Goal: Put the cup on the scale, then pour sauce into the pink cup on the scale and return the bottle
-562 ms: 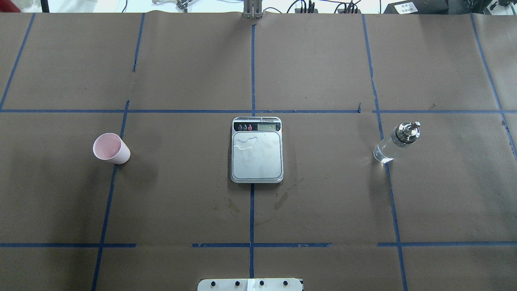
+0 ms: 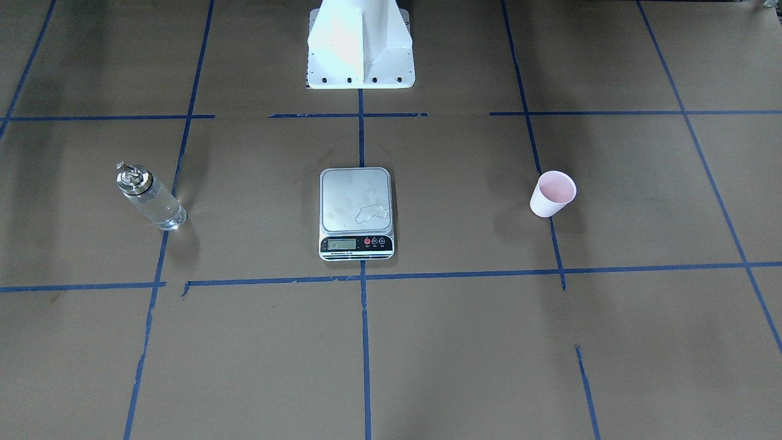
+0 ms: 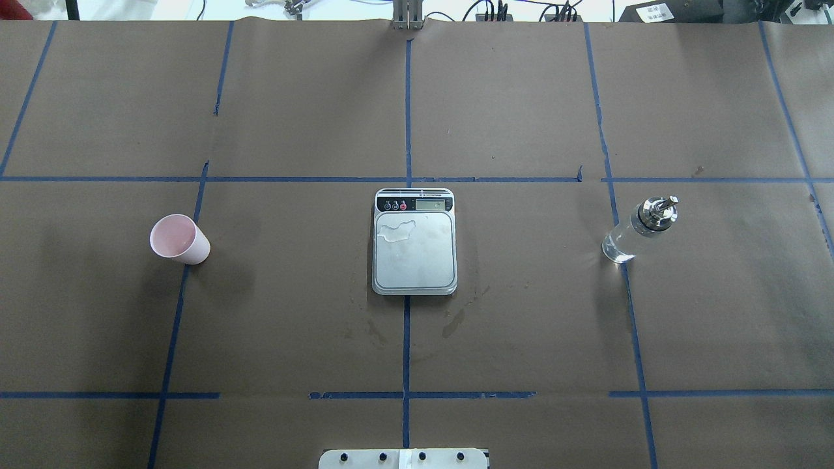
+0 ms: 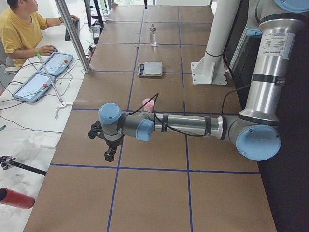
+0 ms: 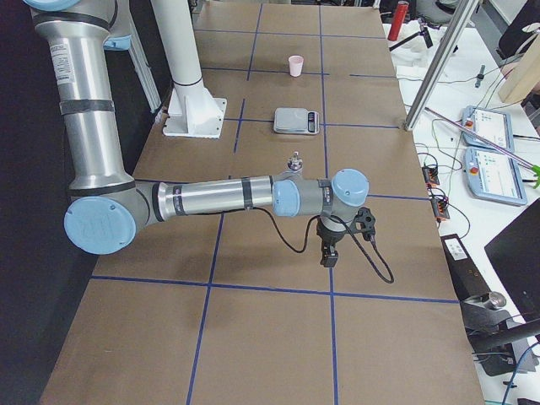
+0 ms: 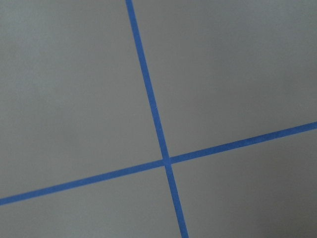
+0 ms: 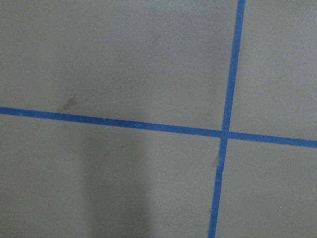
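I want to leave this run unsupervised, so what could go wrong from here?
1. A puddle of clear liquid lies on the scale platform: the pink cup, once set there, might slide, and the reading may be off.
2. The glass bottle is slim and stands free: an off-centre grasp could tip it.
3. Damp stains on the paper by the scale hint that pours can miss the narrow cup.

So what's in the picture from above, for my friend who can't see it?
A silver kitchen scale sits mid-table on brown paper gridded with blue tape, a small clear puddle on its platform. A pale pink cup stands off to its left, a clear glass spouted bottle to its right.
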